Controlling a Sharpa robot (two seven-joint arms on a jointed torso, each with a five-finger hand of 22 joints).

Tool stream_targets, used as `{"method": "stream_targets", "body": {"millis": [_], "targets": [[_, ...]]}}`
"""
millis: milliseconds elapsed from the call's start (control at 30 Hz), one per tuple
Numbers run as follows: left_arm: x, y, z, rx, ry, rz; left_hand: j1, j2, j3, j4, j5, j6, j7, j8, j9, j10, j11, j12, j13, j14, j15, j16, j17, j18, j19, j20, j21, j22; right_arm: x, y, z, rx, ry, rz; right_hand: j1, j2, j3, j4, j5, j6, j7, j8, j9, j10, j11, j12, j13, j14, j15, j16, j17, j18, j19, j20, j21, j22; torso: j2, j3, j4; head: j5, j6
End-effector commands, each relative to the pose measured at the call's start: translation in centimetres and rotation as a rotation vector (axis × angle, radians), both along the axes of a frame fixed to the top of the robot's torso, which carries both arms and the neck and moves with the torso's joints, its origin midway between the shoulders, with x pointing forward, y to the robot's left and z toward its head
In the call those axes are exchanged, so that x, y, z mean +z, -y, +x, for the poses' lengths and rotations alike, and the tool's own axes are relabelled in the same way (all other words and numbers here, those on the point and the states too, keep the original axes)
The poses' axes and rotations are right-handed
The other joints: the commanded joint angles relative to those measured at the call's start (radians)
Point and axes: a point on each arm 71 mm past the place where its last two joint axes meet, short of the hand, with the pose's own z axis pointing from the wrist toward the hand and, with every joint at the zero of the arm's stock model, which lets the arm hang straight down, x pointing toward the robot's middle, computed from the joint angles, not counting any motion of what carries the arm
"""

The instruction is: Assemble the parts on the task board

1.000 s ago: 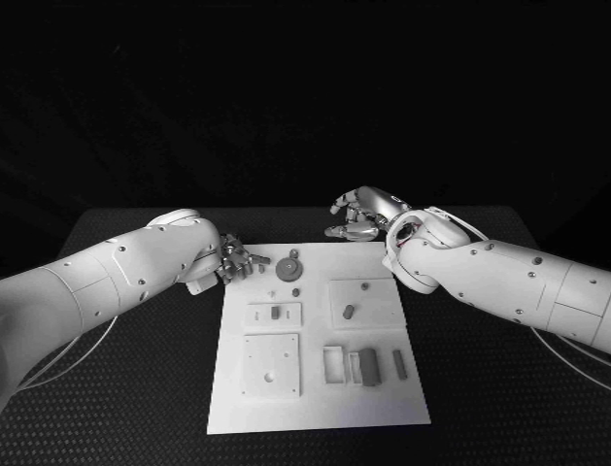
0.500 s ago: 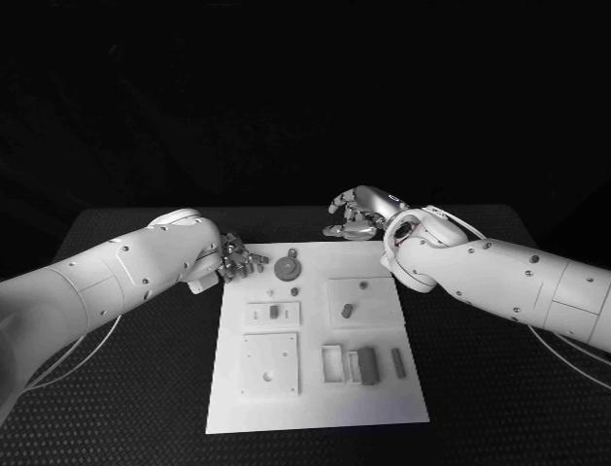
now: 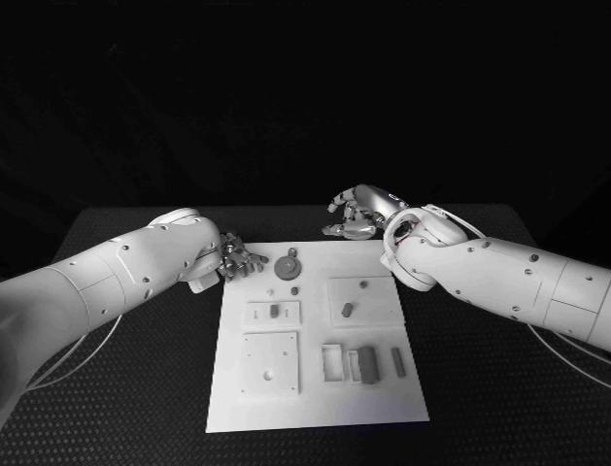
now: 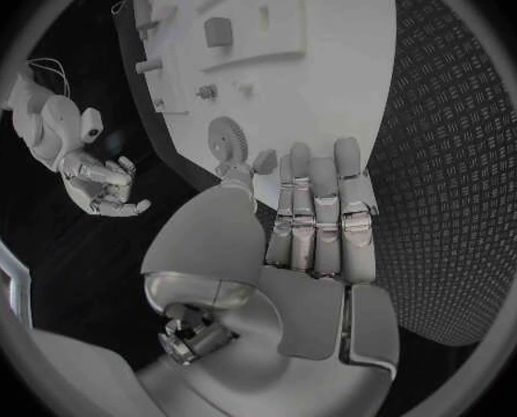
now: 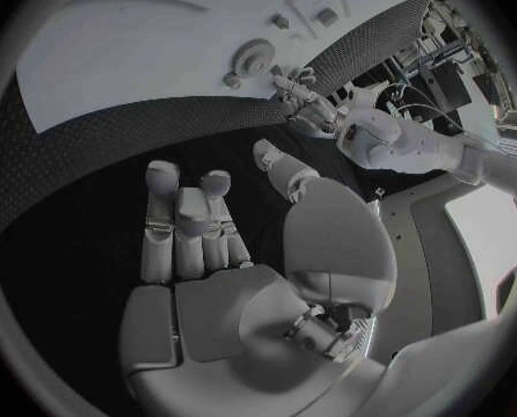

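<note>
White task board point(image 3: 320, 388) flat on the black table, grey gear point(image 3: 289, 266) near its far edge, small grey parts point(image 3: 368, 365) seated in recesses

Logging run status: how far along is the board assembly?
Early, by the look of it. The gear sits near the far edge of the task board, and several small parts lie loose on it. Nothing is in hand: left hand and right hand hover open at the board's far corners. Most placement appears left.

My right hand point(image 3: 359, 213) has stayed still since a second ago, fingers still curled; nothing else moved either.
</note>
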Motion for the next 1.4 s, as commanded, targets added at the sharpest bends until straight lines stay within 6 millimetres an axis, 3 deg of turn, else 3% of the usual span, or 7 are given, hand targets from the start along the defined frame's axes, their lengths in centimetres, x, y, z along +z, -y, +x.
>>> {"method": "stream_targets", "body": {"millis": [33,67,167,367,867,1100,1400], "targets": [[-0.1,0.4,-0.1,-0.02,-0.018,-0.013,0.043,-0.014,0.014,0.003,-0.036,0.01,0.001,0.008,0.0,0.011,0.0,-0.002,0.001,0.005,-0.004,0.004,0.0,0.008,0.012,-0.003,-0.006,0.008,0.0,-0.2,0.0,0.013,-0.005,-0.006,0.008,0.002,0.0,0.007,0.002,0.001,0.005,0.0,0.002,-0.005,-0.001,0.007,-0.001,-0.003,0.003,-0.004,-0.001,0.046,-0.001,-0.008,-0.005,0.013,0.0,-0.0006,-0.0002,0.0,-0.001],[-0.1,0.4,-0.1,-0.02,-0.019,-0.013,0.048,-0.045,0.099,0.015,-0.147,0.011,0.002,0.01,-0.001,0.013,0.001,-0.005,0.0,0.006,-0.003,0.003,-0.001,0.006,0.018,0.0,-0.011,0.005,0.0,-0.2,0.0,0.013,-0.005,-0.006,0.008,0.002,0.0,0.007,0.002,0.001,0.005,0.0,0.002,-0.005,-0.001,0.007,-0.001,-0.003,0.003,-0.004,-0.001,0.046,-0.001,-0.008,-0.005,0.013,0.0,-0.0006,-0.0002,0.0,-0.001],[-0.2,0.4,-0.1,-0.021,-0.02,-0.013,0.036,-0.079,0.181,0.002,-0.136,0.012,0.002,0.01,-0.006,0.016,0.001,-0.008,0.0,0.007,-0.002,0.004,-0.003,0.005,0.019,-0.002,-0.016,0.008,0.0,-0.2,0.0,0.013,-0.006,-0.006,0.008,0.002,0.0,0.007,0.002,0.001,0.005,0.0,0.002,-0.005,-0.001,0.007,-0.001,-0.003,0.003,-0.004,-0.002,0.046,-0.001,-0.008,-0.005,0.013,0.0,-0.0005,-0.0003,0.0,-0.001],[-0.1,0.3,-0.1,-0.016,-0.014,-0.015,0.05,-0.088,0.205,-0.001,-0.137,0.012,0.002,0.012,-0.008,0.017,0.001,-0.009,0.001,0.007,-0.002,0.006,-0.003,0.004,0.019,-0.002,-0.018,0.013,0.0,-0.1,0.0,0.012,-0.006,-0.006,0.008,0.002,-0.001,0.008,0.002,0.001,0.005,0.0,0.002,-0.005,-0.001,0.007,-0.001,-0.003,0.003,-0.004,-0.002,0.045,-0.001,-0.008,-0.005,0.013,0.0,-0.0009,0.0002,-0.001,-0.001],[-0.1,0.1,0.0,-0.002,-0.012,-0.027,0.141,-0.065,0.237,-0.022,-0.121,0.018,-0.001,0.022,-0.008,0.026,-0.002,-0.007,0.006,0.013,-0.005,0.015,0.0,0.001,0.019,-0.004,-0.019,0.021,-0.1,-0.1,0.0,0.012,-0.006,-0.007,0.007,0.003,-0.001,0.009,0.002,0.0,0.005,0.0,0.002,-0.006,-0.001,0.007,-0.002,-0.003,0.003,-0.004,-0.002,0.046,-0.001,-0.008,-0.005,0.013,-0.001,-0.0006,0.0001,-0.001,-0.005],[-0.1,-0.2,0.0,0.019,-0.014,-0.045,0.225,-0.051,0.256,-0.083,-0.06,0.026,-0.007,0.031,-0.007,0.038,-0.006,-0.004,0.011,0.019,-0.009,0.026,0.006,-0.003,0.022,-0.006,-0.016,0.021,-0.1,-0.1,0.1,0.009,-0.007,-0.007,0.007,0.003,-0.002,0.01,0.002,0.0,0.005,0.0,0.002,-0.006,-0.001,0.008,-0.002,-0.003,0.003,-0.004,-0.002,0.046,-0.001,-0.008,-0.005,0.013,-0.001,-0.0005,0.0003,0.001,-0.006],[0.0,-0.7,0.1,0.042,-0.012,-0.053,0.235,-0.049,0.291,-0.126,-0.056,0.046,-0.018,0.049,0.011,0.057,-0.015,0.005,0.018,0.03,-0.017,0.044,0.021,-0.007,0.032,-0.012,-0.008,0.022,-0.1,0.1,0.1,0.006,-0.006,-0.007,0.006,0.003,-0.002,0.011,0.002,0.0,0.005,0.0,0.002,-0.006,-0.001,0.008,-0.002,-0.003,0.003,-0.004,-0.002,0.046,-0.001,-0.008,-0.005,0.013,-0.001,0.0,0.0002,0.002,-0.005]]}}
